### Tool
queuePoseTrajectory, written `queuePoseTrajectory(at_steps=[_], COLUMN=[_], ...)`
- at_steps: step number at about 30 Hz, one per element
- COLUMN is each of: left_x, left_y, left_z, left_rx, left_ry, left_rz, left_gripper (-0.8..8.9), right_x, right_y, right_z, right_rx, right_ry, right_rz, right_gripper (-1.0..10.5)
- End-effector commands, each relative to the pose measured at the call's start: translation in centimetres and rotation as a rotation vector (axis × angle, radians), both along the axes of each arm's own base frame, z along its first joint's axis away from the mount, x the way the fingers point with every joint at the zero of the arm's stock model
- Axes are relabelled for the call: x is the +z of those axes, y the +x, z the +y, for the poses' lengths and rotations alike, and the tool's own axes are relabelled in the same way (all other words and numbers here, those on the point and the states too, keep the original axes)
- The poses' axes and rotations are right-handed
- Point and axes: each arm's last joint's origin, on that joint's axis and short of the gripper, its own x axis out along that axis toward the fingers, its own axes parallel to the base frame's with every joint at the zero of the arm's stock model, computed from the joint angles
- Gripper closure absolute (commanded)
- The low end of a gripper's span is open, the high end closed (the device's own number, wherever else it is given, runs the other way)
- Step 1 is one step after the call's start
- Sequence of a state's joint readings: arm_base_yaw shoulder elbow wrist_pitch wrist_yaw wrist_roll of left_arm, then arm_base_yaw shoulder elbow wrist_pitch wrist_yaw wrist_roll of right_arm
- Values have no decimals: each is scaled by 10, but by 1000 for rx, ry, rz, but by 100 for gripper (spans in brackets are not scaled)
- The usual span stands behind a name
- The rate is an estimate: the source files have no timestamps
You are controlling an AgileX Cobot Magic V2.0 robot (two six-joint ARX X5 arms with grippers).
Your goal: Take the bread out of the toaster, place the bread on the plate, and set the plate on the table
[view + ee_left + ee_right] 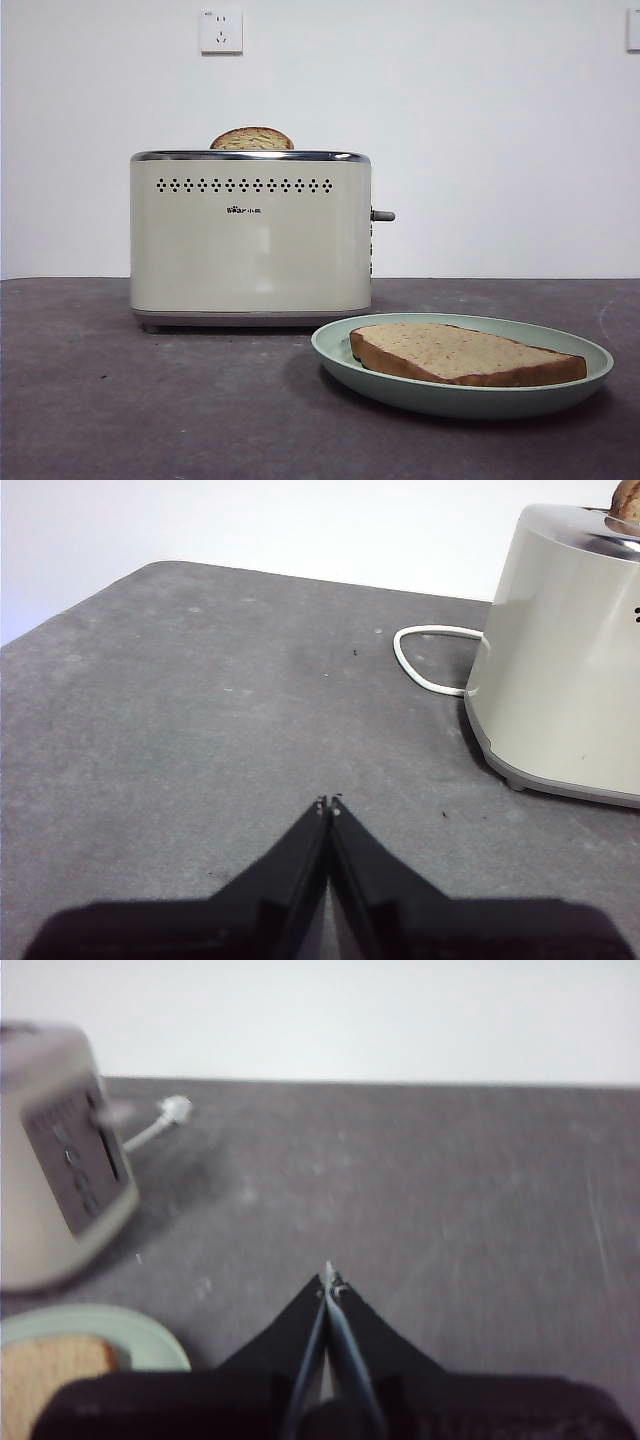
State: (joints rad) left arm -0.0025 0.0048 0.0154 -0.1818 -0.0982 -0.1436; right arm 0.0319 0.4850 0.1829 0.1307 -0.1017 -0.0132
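The bread, a large flat pale slice with brown crust, lies on the mint-green plate, which rests on the dark grey table in front of and to the right of the cream toaster. A smaller, darker domed slice sticks up from the toaster's slot. My left gripper is shut and empty above bare table beside the toaster. My right gripper is shut and empty, with the plate and the bread beside it and the toaster beyond.
The toaster's white cord loops on the table behind it. Its grey lever sticks out on the right side. A white wall with a socket stands behind the table.
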Motion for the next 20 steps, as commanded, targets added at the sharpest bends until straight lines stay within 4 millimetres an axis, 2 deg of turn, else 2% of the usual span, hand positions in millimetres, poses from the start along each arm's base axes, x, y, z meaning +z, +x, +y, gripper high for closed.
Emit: queuePoseTrajectory(at_steps=[1,5,16,20], left_x=[-3,-3,-3,-3], left_y=[1,1,1,1], left_z=[0,0,0,0], left_rx=[7,7,7,7], left_ry=[-2,-2,-2,-2], left_rz=[4,4,4,4], left_gripper=[817,817,817,817], right_x=[-26,-43,-55,-48], right_y=[-12,-20,-34,-37], right_z=[-1,-1,-2,-3], right_rx=[-16,-24,-41,-96], right_ry=[48,84,114,171], right_rz=[-19,3,120,39], right_gripper=[945,945,945,945])
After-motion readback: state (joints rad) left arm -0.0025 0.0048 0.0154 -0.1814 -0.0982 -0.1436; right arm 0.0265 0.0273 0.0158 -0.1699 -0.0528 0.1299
